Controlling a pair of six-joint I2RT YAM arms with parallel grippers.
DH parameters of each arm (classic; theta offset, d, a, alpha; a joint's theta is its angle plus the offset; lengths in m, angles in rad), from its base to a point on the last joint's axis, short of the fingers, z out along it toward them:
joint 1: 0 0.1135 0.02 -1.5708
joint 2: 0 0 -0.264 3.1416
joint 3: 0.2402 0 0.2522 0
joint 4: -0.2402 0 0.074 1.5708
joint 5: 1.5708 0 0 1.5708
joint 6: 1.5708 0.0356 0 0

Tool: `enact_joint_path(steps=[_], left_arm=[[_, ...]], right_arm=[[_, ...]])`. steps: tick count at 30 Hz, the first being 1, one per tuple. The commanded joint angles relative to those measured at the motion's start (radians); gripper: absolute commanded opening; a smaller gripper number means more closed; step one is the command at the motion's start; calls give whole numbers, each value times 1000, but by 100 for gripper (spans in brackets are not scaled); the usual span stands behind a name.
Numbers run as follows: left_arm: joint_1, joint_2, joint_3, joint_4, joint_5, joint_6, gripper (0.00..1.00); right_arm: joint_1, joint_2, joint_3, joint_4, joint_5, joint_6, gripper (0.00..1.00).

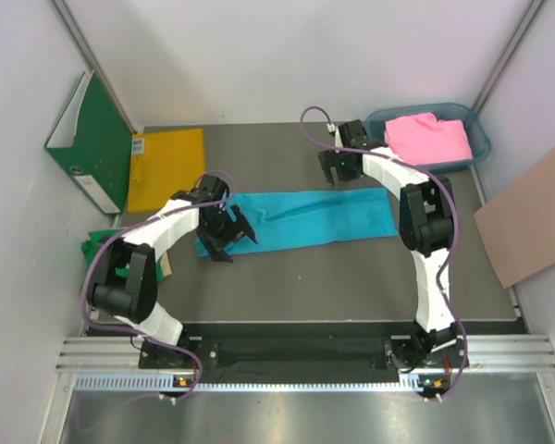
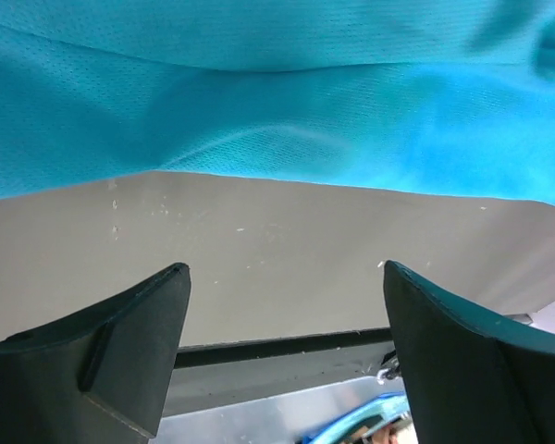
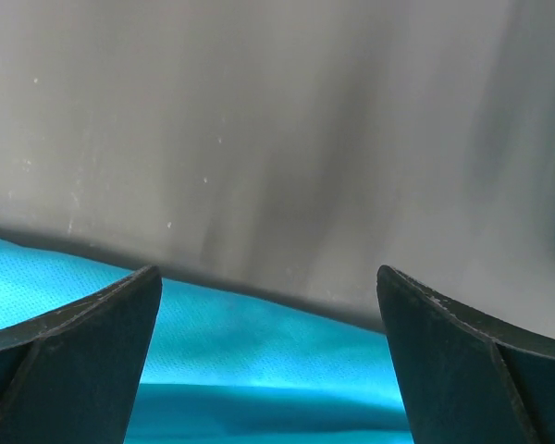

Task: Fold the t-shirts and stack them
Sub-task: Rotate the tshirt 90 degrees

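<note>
A turquoise-blue t-shirt (image 1: 314, 217) lies folded into a long strip across the middle of the grey table (image 1: 351, 268). My left gripper (image 1: 227, 236) hangs at the strip's left end, jaws open and empty. In the left wrist view the cloth (image 2: 259, 92) lies just beyond the gripper (image 2: 285, 268), over bare table. My right gripper (image 1: 338, 166) is open above the strip's far edge; the right wrist view shows the cloth edge (image 3: 259, 351) between its spread fingers (image 3: 481, 361). A pink t-shirt (image 1: 430, 137) sits in a blue bin (image 1: 476, 129). A green t-shirt (image 1: 100, 242) peeks out behind the left arm.
A yellow envelope (image 1: 166, 166) lies at the back left beside an upright green binder (image 1: 91, 139). A brown cardboard sheet (image 1: 532, 217) leans off the table's right side. White walls close in the back and both sides.
</note>
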Motion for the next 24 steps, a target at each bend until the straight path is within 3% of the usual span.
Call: enact_joint_path(steps=[1, 2, 4, 5, 6, 7, 8, 10, 11, 12, 13, 24], left_arm=[[-1, 60, -21, 21, 43, -50, 80], [-1, 76, -24, 21, 43, -50, 72], [-1, 128, -17, 4, 39, -48, 41], [1, 142, -15, -2, 39, -47, 6], [2, 157, -10, -7, 26, -44, 0], [2, 182, -4, -7, 17, -44, 0], [7, 192, 0, -10, 8, -42, 0], [13, 232, 26, -18, -21, -35, 0], [19, 246, 36, -25, -29, -35, 0], [22, 260, 43, -30, -33, -33, 0], [24, 292, 66, -33, -50, -32, 0], [36, 517, 347, -128, -265, 13, 0]], right_arm=[[9, 22, 60, -5, -41, -25, 100], [9, 28, 60, -8, -41, -22, 100], [9, 27, 47, -15, -43, -14, 100], [9, 24, 41, -21, -47, -12, 99], [9, 21, 21, -22, -47, -11, 98], [9, 16, 11, -22, -47, -6, 95], [9, 10, 3, -31, -47, -8, 71], [7, 5, -22, -37, -47, 37, 37], [9, 5, -26, -55, -47, 46, 12], [10, 4, -35, -66, -44, 52, 3], [9, 4, -45, -72, -41, 58, 0], [27, -76, -212, -179, -23, 110, 0]])
